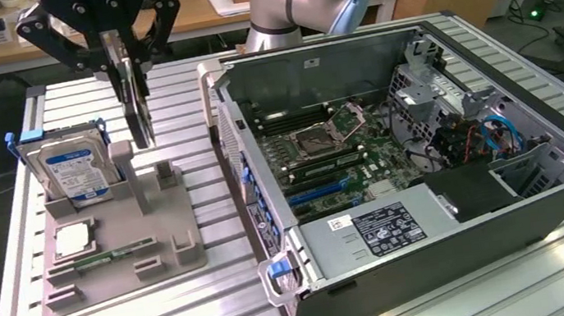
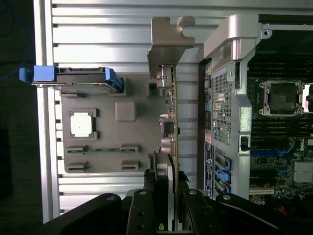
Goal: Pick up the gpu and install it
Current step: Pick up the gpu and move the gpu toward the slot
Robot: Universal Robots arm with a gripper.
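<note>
**Exterior view.** Entry one: black multi-link gripper (image 1: 123,64), at eleven o'clock. Its jaws were clamped on the gpu (image 1: 133,104), a thin dark card that hung upright and edge-on above the grey moulded parts holder (image 1: 99,275). The open grey computer case (image 1: 443,276) stood at three o'clock of the holder. We could not tell whether the card's lower edge touched a holder post.

**Wrist view.** Entry two: the gpu (image 2: 172,127), silver end bracket (image 2: 168,44) foremost, lay between holder (image 2: 137,137) and perforated case wall (image 2: 230,112). We judged the carry wanted firm pinch, no twist, and clearance from both.
</note>
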